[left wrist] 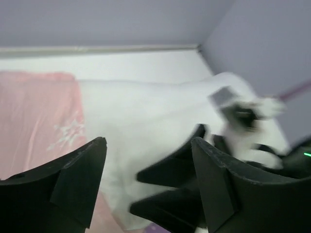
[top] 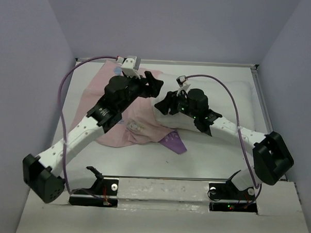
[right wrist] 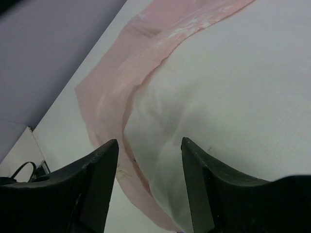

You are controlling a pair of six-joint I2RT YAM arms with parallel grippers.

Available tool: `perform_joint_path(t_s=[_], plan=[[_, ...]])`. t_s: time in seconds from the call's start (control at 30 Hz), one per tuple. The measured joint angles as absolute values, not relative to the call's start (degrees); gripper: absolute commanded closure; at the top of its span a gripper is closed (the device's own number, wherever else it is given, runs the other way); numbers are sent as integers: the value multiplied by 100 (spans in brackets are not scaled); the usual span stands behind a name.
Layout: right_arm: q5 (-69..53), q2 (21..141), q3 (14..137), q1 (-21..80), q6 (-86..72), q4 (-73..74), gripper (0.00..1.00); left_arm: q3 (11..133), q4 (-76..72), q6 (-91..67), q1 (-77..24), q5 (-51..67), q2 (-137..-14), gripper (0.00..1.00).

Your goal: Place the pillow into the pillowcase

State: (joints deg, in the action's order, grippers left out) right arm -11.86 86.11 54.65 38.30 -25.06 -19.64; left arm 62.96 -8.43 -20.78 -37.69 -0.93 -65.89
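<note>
The white pillow [top: 233, 99] lies on the right half of the table, its left end resting on the edge of the pale pink pillowcase [top: 139, 123], which is spread out to the left. A purple corner [top: 176, 144] of the case's face peeks out at the front. My left gripper [top: 155, 83] hovers open over the case's mouth, with the pillow [left wrist: 146, 111] and pink pillowcase [left wrist: 34, 111] below it and nothing between its fingers. My right gripper [top: 164, 104] stands open just above the pillow's left end [right wrist: 233, 97], beside the pillowcase edge [right wrist: 116, 82]. The two grippers face each other closely.
Lilac walls close in the white table [top: 143, 162] on three sides, with a raised rim [top: 168, 61] along the back. Purple cables [top: 63, 107] arc up from both arms. Black fingers of the right gripper [left wrist: 170, 189] show blurred in the left wrist view.
</note>
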Motion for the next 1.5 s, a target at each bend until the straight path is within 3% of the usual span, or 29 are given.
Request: perform_joint_path(t_s=[0.17,0.37,0.67,1.0,1.1,1.13,1.2,1.37,1.5], plan=[[-915,8132,5437,3826,-2383,-1516,41,6775,-154,-1964,-3535,-384,-8315,27],[-237,7629,5441,3822,-1929,-790,43,7520,550,-1754,-3542,-961,-9083,45],[154,7531,5441,3822,-1645,-390,45,7513,440,-1592,-3540,-1708,-8895,46],[178,7627,5524,3822,-1623,-303,44,7487,425,-1330,-3540,-1769,-9172,47],[185,7677,5583,3822,-1610,-298,40,7487,401,-1297,-3533,-1739,-9323,56],[196,7697,5603,3822,-1597,-296,38,7491,399,-1288,-3522,-1730,-9365,68],[309,7787,5712,3811,-1424,-270,27,7531,390,-1251,-3514,-1719,-9450,83],[499,8154,6169,3697,-569,-143,5,7592,311,-1247,-3507,-1726,-9529,97],[248,8687,6685,3428,305,-36,1,7594,244,-1251,-3503,-1726,-9520,100]])
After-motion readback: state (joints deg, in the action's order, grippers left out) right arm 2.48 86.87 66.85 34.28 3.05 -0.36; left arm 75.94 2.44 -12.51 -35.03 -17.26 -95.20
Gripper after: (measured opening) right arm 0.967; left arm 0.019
